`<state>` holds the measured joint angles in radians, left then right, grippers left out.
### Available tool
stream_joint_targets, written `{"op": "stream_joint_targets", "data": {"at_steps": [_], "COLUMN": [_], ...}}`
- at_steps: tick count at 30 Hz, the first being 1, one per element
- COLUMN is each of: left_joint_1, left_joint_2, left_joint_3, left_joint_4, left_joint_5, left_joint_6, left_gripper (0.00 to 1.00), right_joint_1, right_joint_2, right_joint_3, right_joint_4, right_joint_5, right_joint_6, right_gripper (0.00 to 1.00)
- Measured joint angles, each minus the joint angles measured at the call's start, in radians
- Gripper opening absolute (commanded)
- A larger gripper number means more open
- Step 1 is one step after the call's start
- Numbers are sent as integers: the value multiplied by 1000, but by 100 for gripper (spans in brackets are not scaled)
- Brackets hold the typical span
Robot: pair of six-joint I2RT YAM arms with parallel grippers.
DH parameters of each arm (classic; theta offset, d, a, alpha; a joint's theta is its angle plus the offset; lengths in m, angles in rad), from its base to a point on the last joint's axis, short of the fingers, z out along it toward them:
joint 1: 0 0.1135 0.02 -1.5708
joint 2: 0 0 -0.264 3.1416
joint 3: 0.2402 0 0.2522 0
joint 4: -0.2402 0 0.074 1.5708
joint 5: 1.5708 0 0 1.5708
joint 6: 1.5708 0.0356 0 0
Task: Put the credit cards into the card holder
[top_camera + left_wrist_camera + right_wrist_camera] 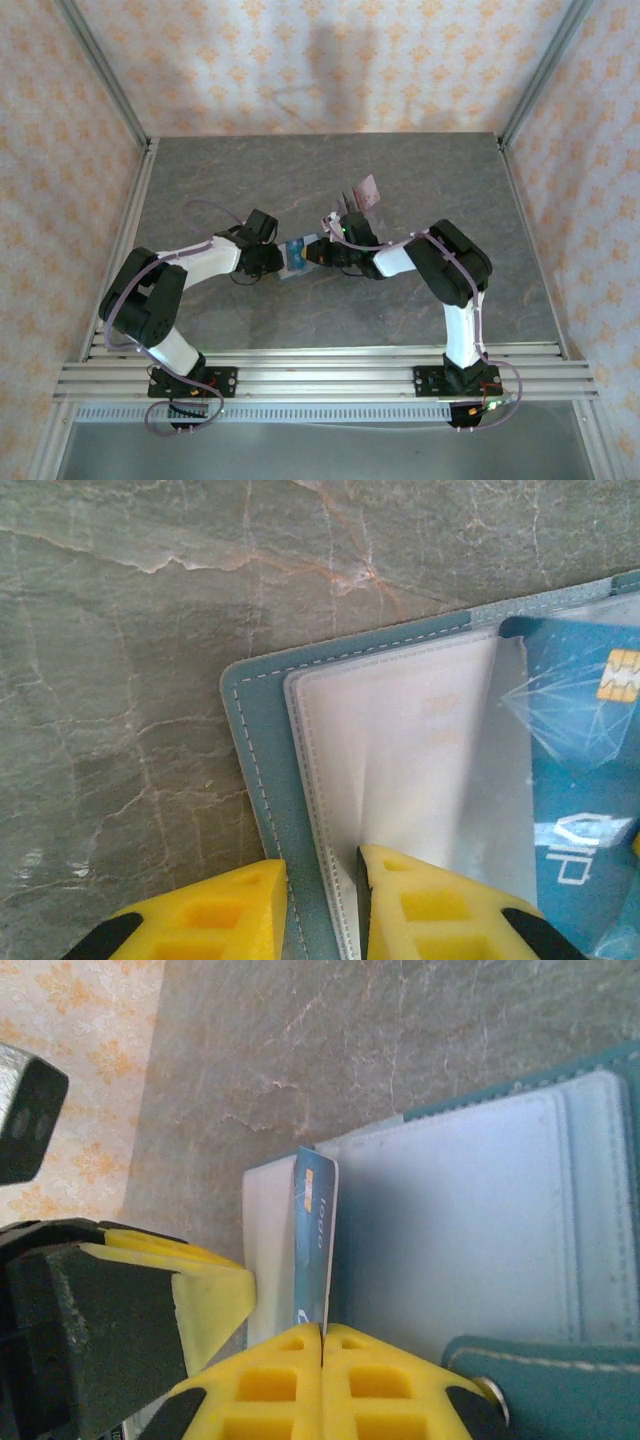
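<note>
The right gripper [322, 1328] has its yellow fingers pressed flat together on the bottom edge of a blue card [315, 1240], which stands edge-on and upright from the fingertips, its gold chip near the top. The card's far end sits against the left margin of the clear sleeves [470, 1190] of the card holder [560, 1380], which lies open on the table, a teal flap with its snap beside the right finger. In the left wrist view the left gripper [322, 865] shows a narrow gap between its yellow fingers, and the holder's stitched teal border [255, 770] with the edge of a sleeve runs through that gap; whether the fingers pinch it or only rest on it I cannot tell. The same blue card [590, 770] appears at the right of that view, behind wrinkled clear plastic. From above, the two grippers meet near the middle of the grey marbled table [250, 170], left gripper [275, 258] and right gripper [325, 250] touching either side of the holder [297, 256]. Just behind the right gripper stands a clear rack [350, 208] with a pink card [368, 188] leaning up out of it
</note>
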<state>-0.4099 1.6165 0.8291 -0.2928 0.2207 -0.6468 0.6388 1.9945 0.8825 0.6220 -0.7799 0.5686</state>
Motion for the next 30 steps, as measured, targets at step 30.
{"op": "stream_joint_targets", "data": {"at_steps": [30], "left_joint_1": [0], "left_joint_2": [0], "left_joint_3": [0], "left_joint_4": [0], "left_joint_5": [3], "left_joint_6": [0], "left_gripper": [25], "right_joint_1": [20], "right_joint_2": [2], "right_joint_3": [130], "right_joint_4": [-261], "right_joint_5": [-44], "right_joint_6": [-133], "right_gripper": [0]}}
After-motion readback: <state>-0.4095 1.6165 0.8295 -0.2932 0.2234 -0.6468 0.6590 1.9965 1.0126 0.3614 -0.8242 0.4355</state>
